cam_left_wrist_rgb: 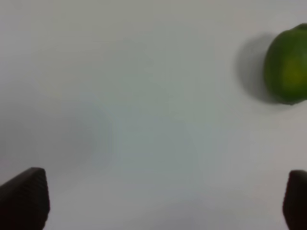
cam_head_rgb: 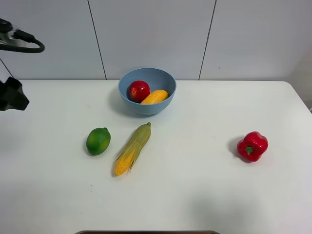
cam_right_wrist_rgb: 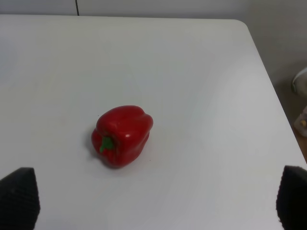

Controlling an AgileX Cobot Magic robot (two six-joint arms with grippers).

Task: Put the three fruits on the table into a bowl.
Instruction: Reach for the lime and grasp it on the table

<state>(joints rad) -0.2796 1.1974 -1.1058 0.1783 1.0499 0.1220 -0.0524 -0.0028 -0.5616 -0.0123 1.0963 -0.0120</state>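
Observation:
The light-blue bowl [cam_head_rgb: 146, 108] stands at the back middle of the white table [cam_head_rgb: 204, 195]. Inside it lie the red apple [cam_head_rgb: 139, 90] and the yellow-orange mango [cam_head_rgb: 154, 96]. The dark-green lime [cam_head_rgb: 98, 141] rests on the table, in front of the bowl and to its left. In the left wrist view the lime [cam_left_wrist_rgb: 288, 64] lies ahead and off to one side of my left gripper [cam_left_wrist_rgb: 160, 206], which is open and empty. My right gripper [cam_right_wrist_rgb: 156, 201] is open too, hovering short of a red bell pepper [cam_right_wrist_rgb: 123, 134]. Neither gripper touches anything.
A corn cob [cam_head_rgb: 133, 147] in its green husk lies just right of the lime. The red bell pepper [cam_head_rgb: 252, 146] sits alone at the right. A dark part of the left arm [cam_head_rgb: 10, 95] shows at the far left edge. The table's right edge is near the pepper.

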